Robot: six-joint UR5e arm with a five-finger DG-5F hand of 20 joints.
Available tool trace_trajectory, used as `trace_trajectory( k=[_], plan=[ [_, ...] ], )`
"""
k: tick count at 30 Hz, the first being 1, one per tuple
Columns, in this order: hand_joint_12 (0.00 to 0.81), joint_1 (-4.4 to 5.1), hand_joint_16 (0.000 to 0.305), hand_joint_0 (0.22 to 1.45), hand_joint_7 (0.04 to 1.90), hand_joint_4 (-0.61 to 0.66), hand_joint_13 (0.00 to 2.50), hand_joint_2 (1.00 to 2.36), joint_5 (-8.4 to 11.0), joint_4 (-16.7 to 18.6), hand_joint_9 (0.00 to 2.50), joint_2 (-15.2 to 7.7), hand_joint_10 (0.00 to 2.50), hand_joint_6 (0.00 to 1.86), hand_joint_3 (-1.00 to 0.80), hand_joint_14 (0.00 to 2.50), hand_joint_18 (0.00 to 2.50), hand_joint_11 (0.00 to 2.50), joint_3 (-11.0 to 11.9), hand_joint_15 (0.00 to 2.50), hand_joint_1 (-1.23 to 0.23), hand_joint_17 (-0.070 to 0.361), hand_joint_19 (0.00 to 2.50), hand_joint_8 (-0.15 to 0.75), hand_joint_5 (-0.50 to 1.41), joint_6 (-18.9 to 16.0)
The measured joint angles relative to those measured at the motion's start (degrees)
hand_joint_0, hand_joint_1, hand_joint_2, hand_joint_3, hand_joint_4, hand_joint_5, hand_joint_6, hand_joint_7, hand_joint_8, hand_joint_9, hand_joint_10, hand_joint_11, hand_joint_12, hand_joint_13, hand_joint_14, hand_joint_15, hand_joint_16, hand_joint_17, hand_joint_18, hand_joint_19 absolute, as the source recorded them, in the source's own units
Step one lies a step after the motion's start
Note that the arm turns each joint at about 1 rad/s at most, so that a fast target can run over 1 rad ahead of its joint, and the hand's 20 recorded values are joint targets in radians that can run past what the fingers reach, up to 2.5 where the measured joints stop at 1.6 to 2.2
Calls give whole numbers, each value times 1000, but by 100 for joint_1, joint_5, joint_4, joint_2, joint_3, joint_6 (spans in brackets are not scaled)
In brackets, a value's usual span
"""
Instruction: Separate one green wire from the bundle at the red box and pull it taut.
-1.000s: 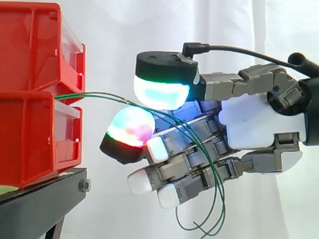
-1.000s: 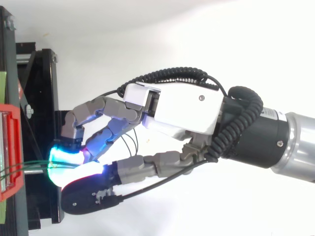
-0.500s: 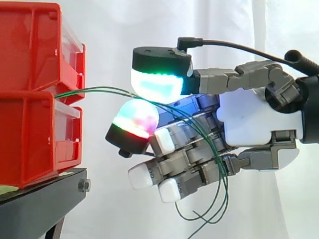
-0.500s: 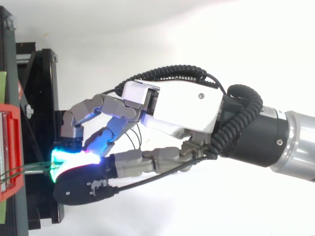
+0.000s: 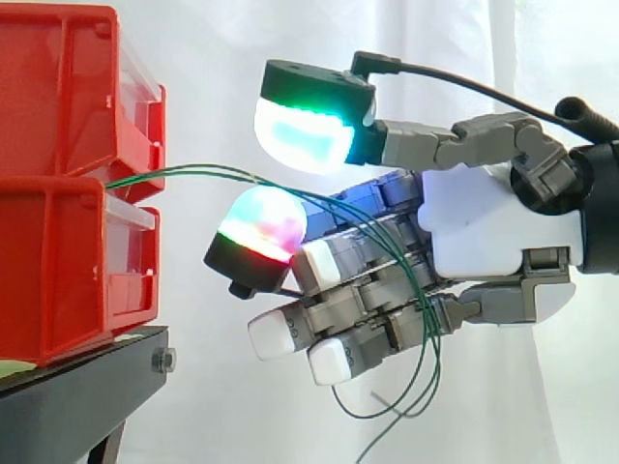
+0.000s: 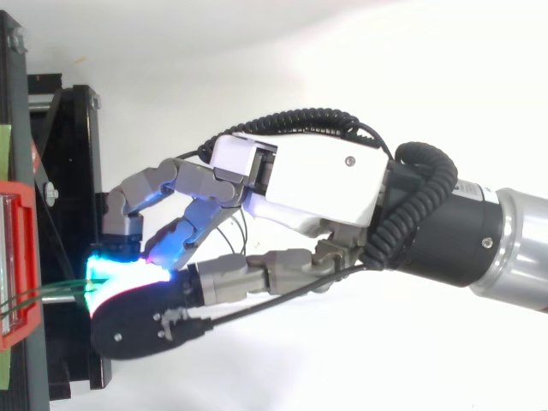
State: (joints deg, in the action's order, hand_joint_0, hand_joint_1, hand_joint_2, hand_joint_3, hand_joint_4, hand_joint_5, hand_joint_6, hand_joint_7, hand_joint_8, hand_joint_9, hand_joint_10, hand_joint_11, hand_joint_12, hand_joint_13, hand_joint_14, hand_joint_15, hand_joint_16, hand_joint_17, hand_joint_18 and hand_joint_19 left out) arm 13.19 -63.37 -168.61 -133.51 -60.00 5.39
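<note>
Several thin green wires (image 5: pixel 193 172) come out between the two stacked red bins (image 5: pixel 58 261) and run right to my hand (image 5: pixel 493 232). They pass through a narrow gap between the green-white thumb pad (image 5: pixel 302 135) above and a red-green finger pad (image 5: pixel 263 224) below. Neither pad clamps them. Past the gap the wires drape over the bent fingers and hang in slack loops (image 5: pixel 421 382) under the palm. From above, the hand (image 6: pixel 308 180) reaches left and the wires (image 6: pixel 43 291) meet its glowing tips beside the red bin (image 6: pixel 17 257).
The bins rest on a black stand (image 5: pixel 77 396) whose frame (image 6: pixel 77 171) lies just left of the fingertips. A white curtain hangs behind. Free room lies right of the bins, around the arm.
The thumb pad has lifted away from the finger pad, widening the gap around the wires. The hanging loops have shifted slightly, and the hand has stayed near the same place.
</note>
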Motion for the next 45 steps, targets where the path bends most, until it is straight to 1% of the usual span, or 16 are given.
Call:
trace_trajectory(
  k=[3, 5, 8, 12, 17, 19, 24, 29, 33, 34, 35, 36, 37, 42, 43, 45],
  plan=[
    [299, -12, 44, 591, 1093, 223, 887, 1016, -4, -64, 1046, 1, 15, 884, -276, 12, 878, 787, 56, 344, -475, 98, 419, 360, -178, -1],
    [306, -20, 46, 585, 1088, 240, 883, 1018, -7, -141, 992, 2, 13, 891, -169, 11, 891, 772, 104, 342, -584, 103, 398, 364, -183, -1],
    [317, -25, 48, 588, 1066, 228, 885, 1018, -8, -258, 973, 2, 14, 899, -129, 11, 903, 771, 156, 338, -635, 108, 389, 367, -187, -2],
    [311, -26, 48, 592, 1043, 213, 874, 1019, -9, -337, 955, 3, 15, 903, -128, 11, 892, 773, 184, 345, -664, 107, 384, 360, -191, -1],
    [296, -27, 45, 610, 1035, 193, 849, 1019, -7, -350, 936, 2, 15, 904, -181, 12, 859, 786, 192, 345, -735, 101, 394, 344, -197, 9],
    [292, -27, 45, 628, 1030, 199, 841, 1015, -5, -352, 924, 2, 16, 908, -279, 14, 856, 791, 193, 346, -785, 101, 380, 340, -198, 11],
    [288, -27, 44, 651, 1012, 203, 839, 1008, 5, -362, 926, 1, 15, 909, -397, 12, 847, 784, 195, 338, -812, 99, 380, 334, -197, 13],
    [285, -27, 44, 650, 1034, 228, 845, 1001, 15, -365, 937, 0, 16, 908, -486, 14, 846, 784, 193, 338, -800, 98, 380, 333, -194, 15],
    [296, -27, 45, 557, 1020, 244, 864, 1000, 17, -368, 962, 0, 16, 908, -500, 12, 870, 773, 193, 345, -645, 101, 396, 345, -191, 15],
    [301, -26, 46, 536, 1018, 249, 873, 1000, 17, -369, 970, 0, 15, 906, -500, 13, 889, 768, 193, 339, -574, 104, 398, 349, -190, 15],
    [304, -25, 46, 535, 1013, 247, 874, 1000, 17, -371, 976, 0, 15, 905, -500, 11, 889, 764, 193, 340, -551, 104, 403, 351, -189, 15],
    [301, -25, 45, 558, 1030, 239, 878, 1000, 17, -371, 982, 0, 15, 899, -500, 11, 886, 754, 193, 344, -474, 102, 412, 348, -188, 14],
    [296, -24, 44, 601, 1059, 225, 883, 1007, 17, -372, 987, 1, 16, 896, -414, 12, 879, 743, 193, 346, -428, 98, 427, 345, -183, 12],
    [313, -25, 47, 579, 1081, 244, 875, 1018, 13, -374, 939, 0, 15, 903, -210, 14, 903, 738, 194, 366, -443, 107, 442, 359, -194, 5],
    [336, -25, 53, 582, 1035, 273, 900, 1015, 10, -374, 950, 0, 13, 912, -159, 11, 952, 744, 195, 350, -515, 119, 409, 382, -195, 3],
    [340, -26, 54, 583, 1019, 275, 901, 1014, 0, -374, 942, 0, 13, 914, -127, 11, 963, 743, 194, 349, -562, 122, 404, 386, -197, 0]
  ],
)
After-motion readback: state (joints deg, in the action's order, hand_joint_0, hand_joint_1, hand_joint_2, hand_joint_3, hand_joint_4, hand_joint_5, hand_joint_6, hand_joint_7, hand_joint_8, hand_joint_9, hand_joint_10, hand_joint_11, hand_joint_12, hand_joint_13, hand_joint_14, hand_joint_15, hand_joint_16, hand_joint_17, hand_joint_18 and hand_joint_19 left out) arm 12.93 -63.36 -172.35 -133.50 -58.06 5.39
